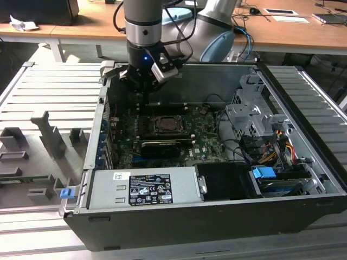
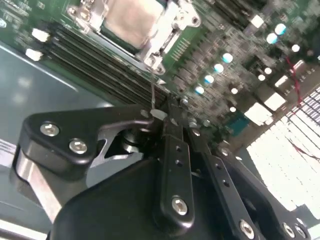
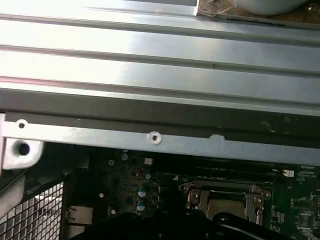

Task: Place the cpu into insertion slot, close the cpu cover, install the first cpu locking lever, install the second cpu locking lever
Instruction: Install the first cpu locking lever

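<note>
In the exterior view I have the hand (image 1: 145, 81) hanging inside the open computer case (image 1: 303, 179), above the green motherboard (image 1: 209, 138). The insertion slot (image 1: 168, 125) sits at about five o'clock from the hand, near but apart. The cpu cover (image 1: 169, 117) lies flat over it, and a pale square shows through its window; I can't tell from here whether that is the cpu. A long black card (image 1: 161, 146) lies just beside the slot at six o'clock. The grey power supply (image 1: 143, 187) fills the case's near corner, with a bundle of cables (image 1: 274, 149) at three o'clock.

In the second wrist view the hand (image 2: 162, 117) has its black fingers (image 2: 172, 150) drawn together, clenched on nothing I can see. The cpu (image 2: 132, 17) sits in its socket, past the memory slots (image 2: 95, 62).

In the first wrist view the case wall (image 3: 160, 135) runs across, with the cover (image 3: 225, 197) below it.
</note>
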`<state>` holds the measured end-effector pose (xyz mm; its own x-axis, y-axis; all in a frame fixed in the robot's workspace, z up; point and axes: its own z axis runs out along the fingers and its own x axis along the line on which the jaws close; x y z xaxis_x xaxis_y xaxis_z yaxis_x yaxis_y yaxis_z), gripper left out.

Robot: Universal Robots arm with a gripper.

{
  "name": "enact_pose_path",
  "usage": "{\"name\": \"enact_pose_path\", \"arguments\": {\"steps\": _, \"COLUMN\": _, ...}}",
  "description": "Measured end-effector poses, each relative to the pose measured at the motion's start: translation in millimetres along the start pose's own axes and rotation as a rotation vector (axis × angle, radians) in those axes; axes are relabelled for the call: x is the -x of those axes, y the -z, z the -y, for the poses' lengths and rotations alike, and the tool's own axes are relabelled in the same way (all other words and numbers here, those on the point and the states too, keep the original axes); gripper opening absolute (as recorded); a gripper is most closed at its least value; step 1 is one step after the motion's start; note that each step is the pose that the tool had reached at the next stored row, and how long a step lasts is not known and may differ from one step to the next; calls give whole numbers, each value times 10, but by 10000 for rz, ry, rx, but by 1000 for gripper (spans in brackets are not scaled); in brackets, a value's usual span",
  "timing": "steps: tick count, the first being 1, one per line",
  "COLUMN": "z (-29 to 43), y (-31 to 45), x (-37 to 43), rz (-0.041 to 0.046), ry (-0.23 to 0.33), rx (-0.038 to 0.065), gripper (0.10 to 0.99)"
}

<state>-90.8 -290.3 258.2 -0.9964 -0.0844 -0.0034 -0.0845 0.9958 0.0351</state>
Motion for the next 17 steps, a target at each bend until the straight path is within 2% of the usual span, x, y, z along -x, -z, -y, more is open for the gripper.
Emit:
{"name": "enact_pose_path", "arguments": {"steps": 1, "z": 7, "y": -12, "x": 76, "rz": 1, "ry": 2, "rx": 1, "gripper": 106}}
{"name": "enact_pose_path", "arguments": {"steps": 8, "z": 39, "y": -102, "x": 412, "rz": 2, "ry": -6, "rx": 7, "gripper": 106}}
{"name": "enact_pose_path", "arguments": {"steps": 9, "z": 42, "y": -115, "x": 441, "rz": 19, "ry": -25, "rx": 223, "gripper": 106}}
{"name": "enact_pose_path", "arguments": {"steps": 10, "z": 42, "y": -132, "x": 443, "rz": 30, "ry": -25, "rx": 315, "gripper": 106}}
{"name": "enact_pose_path", "arguments": {"steps": 15, "z": 32, "y": -264, "x": 473, "rz": 30, "ry": -26, "rx": 326, "gripper": 106}}
{"name": "enact_pose_path", "arguments": {"steps": 17, "z": 26, "y": -290, "x": 485, "rz": 29, "ry": -24, "rx": 330, "gripper": 106}}
